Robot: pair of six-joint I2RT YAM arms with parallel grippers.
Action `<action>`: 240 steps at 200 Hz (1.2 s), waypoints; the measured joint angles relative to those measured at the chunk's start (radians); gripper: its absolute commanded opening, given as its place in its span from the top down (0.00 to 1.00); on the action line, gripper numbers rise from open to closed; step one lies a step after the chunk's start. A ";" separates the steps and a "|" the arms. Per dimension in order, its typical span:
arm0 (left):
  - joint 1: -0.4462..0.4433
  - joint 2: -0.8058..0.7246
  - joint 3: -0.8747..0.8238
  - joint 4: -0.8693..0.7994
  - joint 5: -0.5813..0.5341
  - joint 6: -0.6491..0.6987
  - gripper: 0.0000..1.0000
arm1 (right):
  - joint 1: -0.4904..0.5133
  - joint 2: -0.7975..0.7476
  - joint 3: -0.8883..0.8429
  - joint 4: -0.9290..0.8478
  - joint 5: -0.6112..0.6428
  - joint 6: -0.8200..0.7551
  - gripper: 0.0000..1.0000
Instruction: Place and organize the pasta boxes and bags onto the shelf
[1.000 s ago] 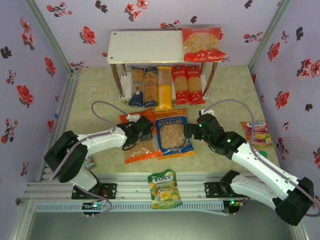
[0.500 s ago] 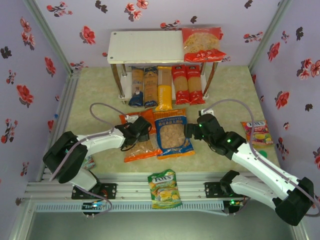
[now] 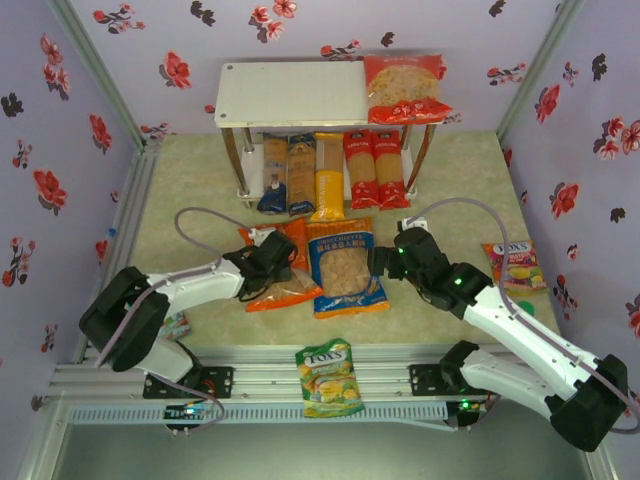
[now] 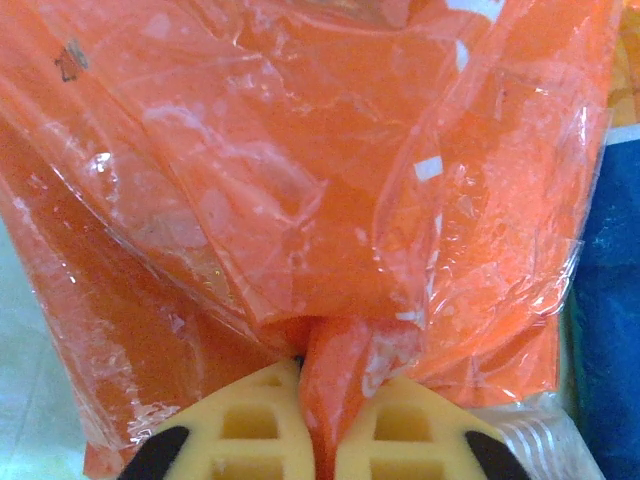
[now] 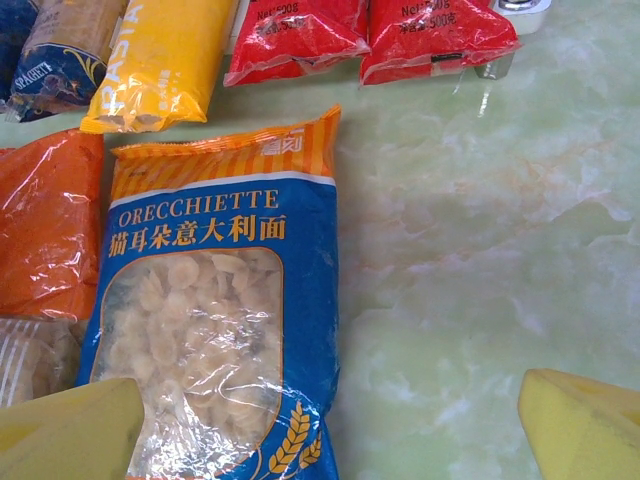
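On the shelf [image 3: 290, 95], the top board lay bare from its left end past the middle; a red bag [image 3: 405, 88] took its right end. Five pasta boxes [image 3: 330, 172] packed the lower tier, their ends jutting toward the near edge. The orange bag [image 3: 290, 292] and blue-and-orange bag [image 3: 345, 265] covered the middle of the table [image 3: 190, 190]. Both far corners stood open; a candy bag [image 3: 514, 265] lay near the right edge.

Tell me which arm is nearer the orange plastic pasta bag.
Left. The left arm's fingers pinch the orange bag; the right arm's open fingers hang by the neighbouring blue-and-orange bag.
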 measured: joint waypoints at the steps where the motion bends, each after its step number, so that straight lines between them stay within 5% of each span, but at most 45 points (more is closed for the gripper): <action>1: 0.000 -0.001 -0.001 0.001 0.001 0.000 1.00 | 0.000 0.000 0.000 0.000 0.000 0.000 0.03; 54: 0.006 -0.114 -0.072 -0.016 0.070 0.035 1.00 | 0.000 0.000 0.009 0.000 0.003 0.001 0.03; 150: 0.052 -0.452 -0.073 -0.325 0.114 0.100 1.00 | 0.000 0.019 0.024 0.000 0.003 0.011 0.03; 240: 0.067 -0.578 0.346 -0.599 0.113 0.260 1.00 | 0.000 0.053 0.052 0.000 0.003 0.011 0.04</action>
